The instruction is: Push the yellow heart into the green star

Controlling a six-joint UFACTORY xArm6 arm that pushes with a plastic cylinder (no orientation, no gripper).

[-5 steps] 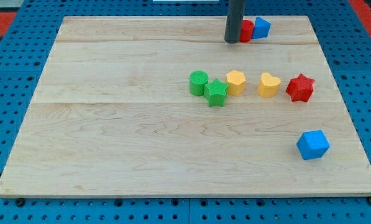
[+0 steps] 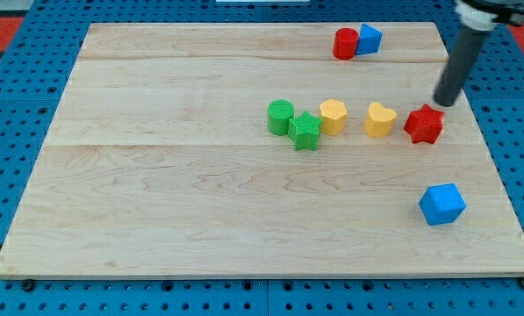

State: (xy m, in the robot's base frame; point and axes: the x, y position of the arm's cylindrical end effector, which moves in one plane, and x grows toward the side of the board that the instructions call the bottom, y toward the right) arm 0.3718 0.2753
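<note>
The yellow heart [image 2: 380, 119] lies right of centre on the wooden board [image 2: 156, 193]. The green star [image 2: 305, 131] lies to its left, with a yellow hexagon block [image 2: 333, 116] between them, touching the star. A green cylinder [image 2: 281, 117] touches the star's left side. A red star [image 2: 424, 124] lies just right of the heart. My tip [image 2: 445, 103] is at the red star's upper right, right of the heart and apart from it.
A red cylinder [image 2: 346, 43] and a small blue block [image 2: 368, 39] sit together at the view's top edge of the board. A blue cube [image 2: 442, 204] lies at the lower right. Blue pegboard surrounds the board.
My tip has moved from beside the red cylinder at the top to the right and down, to the red star's upper right. No block has moved.
</note>
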